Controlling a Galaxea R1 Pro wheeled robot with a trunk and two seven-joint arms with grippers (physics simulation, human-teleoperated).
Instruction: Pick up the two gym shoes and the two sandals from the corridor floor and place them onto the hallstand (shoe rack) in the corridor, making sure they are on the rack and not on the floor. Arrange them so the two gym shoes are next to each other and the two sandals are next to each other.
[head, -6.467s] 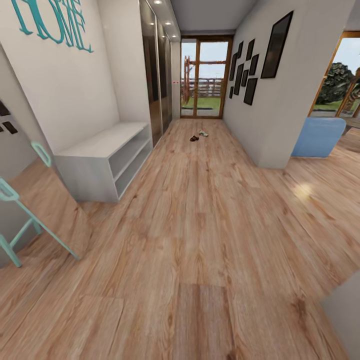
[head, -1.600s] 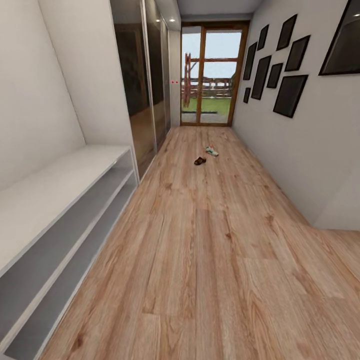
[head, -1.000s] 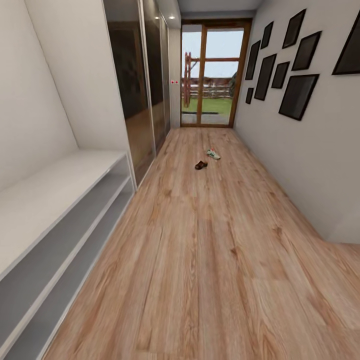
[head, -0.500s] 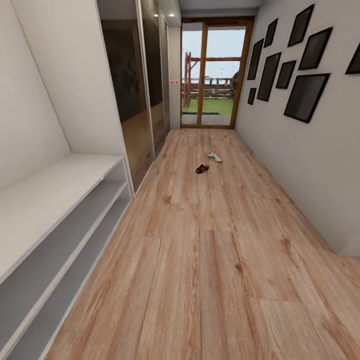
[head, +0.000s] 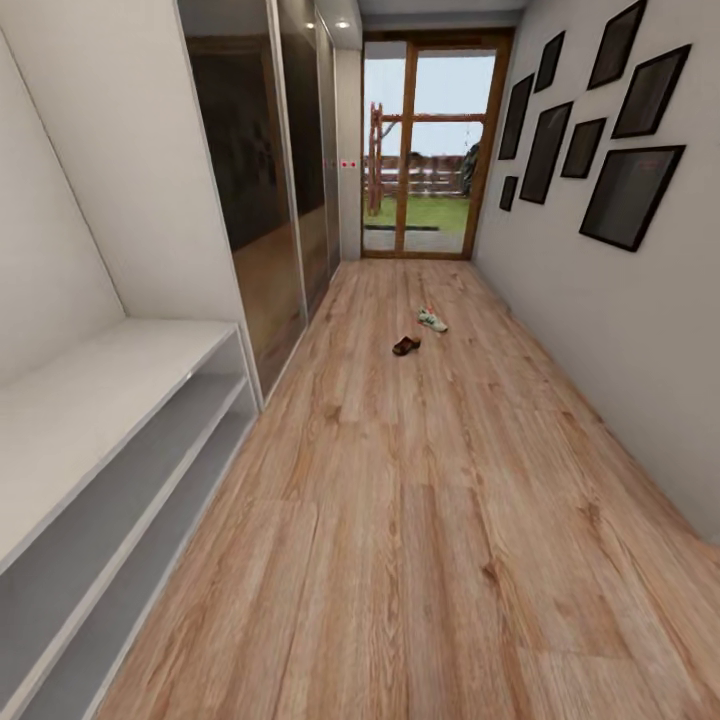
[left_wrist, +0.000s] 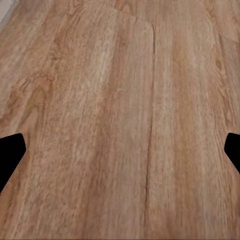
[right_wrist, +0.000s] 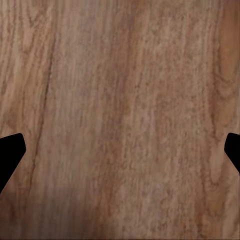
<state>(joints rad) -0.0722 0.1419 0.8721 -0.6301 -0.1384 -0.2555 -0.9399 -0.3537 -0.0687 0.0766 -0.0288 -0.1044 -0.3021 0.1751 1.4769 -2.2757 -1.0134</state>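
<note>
Along the corridor, landmark: the hallstand (head: 120, 400), a pale grey-white unit against the wall on the robot's left, its bench top bare and two open shelves below it.
Hallstand front edge: runs beside the corridor floor (head: 430, 520) from the near corner of the head view up to the unit's far end panel.
Beyond the hallstand: dark mirrored wardrobe doors (head: 270, 190) carry on along the same wall to a glazed wooden door (head: 428, 150) at the corridor's end.
Opposite the hallstand: a plain white wall with a cluster of black picture frames (head: 600, 130); its base meets the planks in one slanting line.
Open room: a wide strip of bare wood planks lies between the hallstand front and the opposite wall, unbroken up to the shoes.
Sandal (head: 405, 346): one dark brown shape on the floor, well past the hallstand's far end, about mid-width of the corridor; too small to tell whether it is one sandal or two.
Gym shoe (head: 432, 320): one white shape with a green touch, just beyond the sandal and slightly toward the framed wall, near it but apart; a second one cannot be made out.
Left gripper (left_wrist: 120, 150): its dark fingertips (left_wrist: 10, 150) sit at the two side edges of the left wrist view, spread wide, holding nothing, bare planks between them.
Right gripper (right_wrist: 120, 150): fingertips (right_wrist: 10, 150) likewise far apart over plain floor, holding nothing.
</note>
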